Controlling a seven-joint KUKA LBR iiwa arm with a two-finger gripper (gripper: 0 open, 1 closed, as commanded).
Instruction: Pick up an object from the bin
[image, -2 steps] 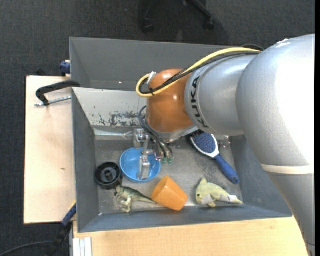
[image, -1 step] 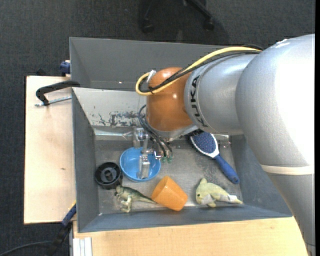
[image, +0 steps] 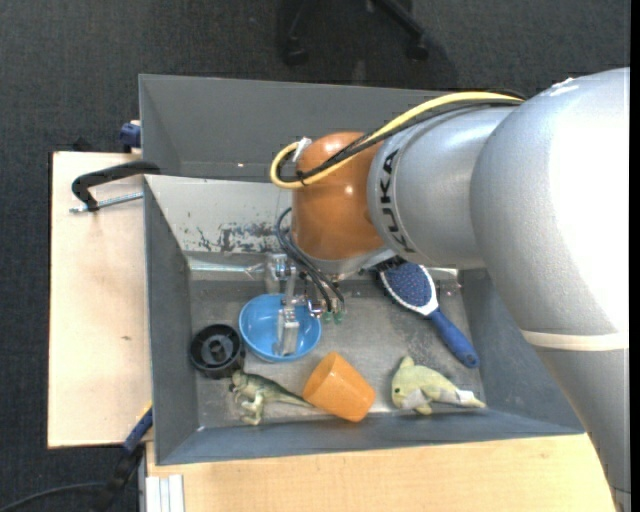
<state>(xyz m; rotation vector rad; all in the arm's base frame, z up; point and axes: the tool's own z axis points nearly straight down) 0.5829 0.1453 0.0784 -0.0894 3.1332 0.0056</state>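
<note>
Blue round plastic bowl (image: 258, 330) sits left of middle on the floor of the grey metal bin (image: 166, 320). The gripper (image: 290, 332) hangs right over it, tip seemingly down inside the rim. Honestly can't tell if the jaws are apart or together. Best bet for the arm is probably to pinch the bowl's wall and lift straight up.

Crowding it are a black round ring-shaped thing (image: 215, 349) just beside its left, a small green toy dinosaur (image: 255, 393) and an orange plastic cup on its side (image: 340, 388) near the front. A blue hairbrush (image: 425, 300) and a pale green plush toy (image: 425, 385) lie clear to the right.

Bin (image: 166, 300): bowl (image: 257, 331), cup (image: 340, 388), brush (image: 412, 288), dino (image: 256, 392).
</note>
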